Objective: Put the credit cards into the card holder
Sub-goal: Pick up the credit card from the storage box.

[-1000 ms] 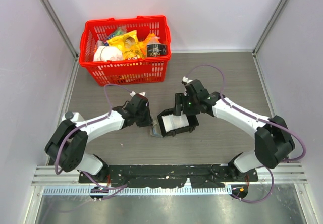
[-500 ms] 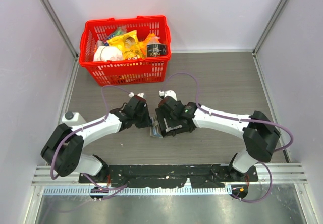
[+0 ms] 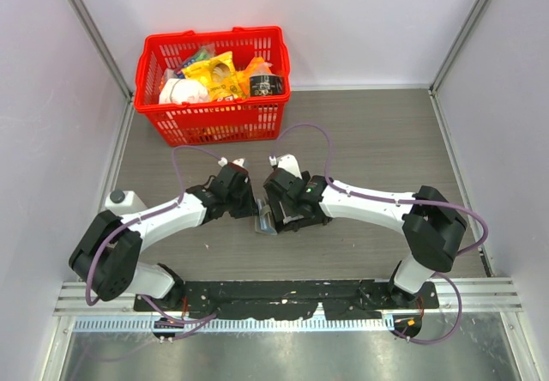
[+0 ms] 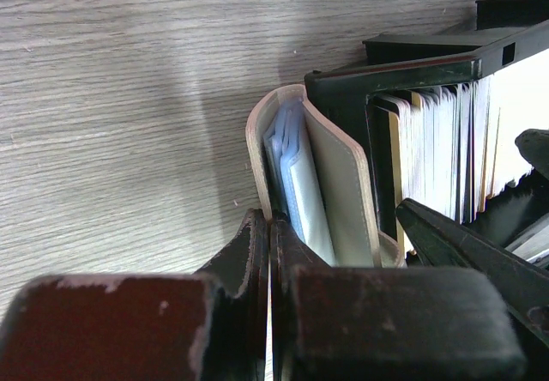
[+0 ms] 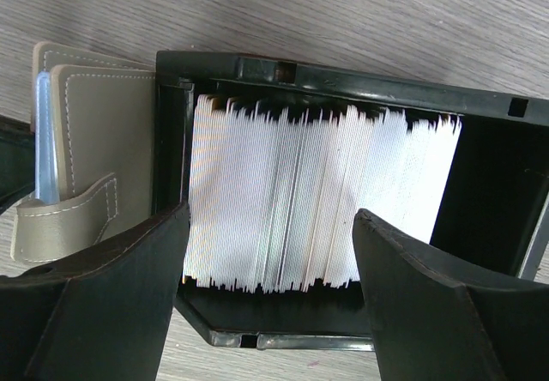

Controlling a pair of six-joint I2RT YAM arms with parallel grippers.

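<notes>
The grey-beige card holder stands on its edge, slightly open, with pale blue pockets showing, pressed against the left end of a black open tray. My left gripper is shut on its outer cover. The credit cards, a packed row of white cards on edge, fill the tray. My right gripper is open, with its fingers straddling the row from above and holding nothing. The card holder sits just left of it. In the top view both grippers meet at the tray.
A red basket full of packaged groceries stands at the back left. Grey walls close in the wooden table on the left, right and back. The arms' purple cables loop above the tray.
My right gripper has swung left from the tray's right end and come down over the row of cards. The left gripper and card holder have stayed put.
</notes>
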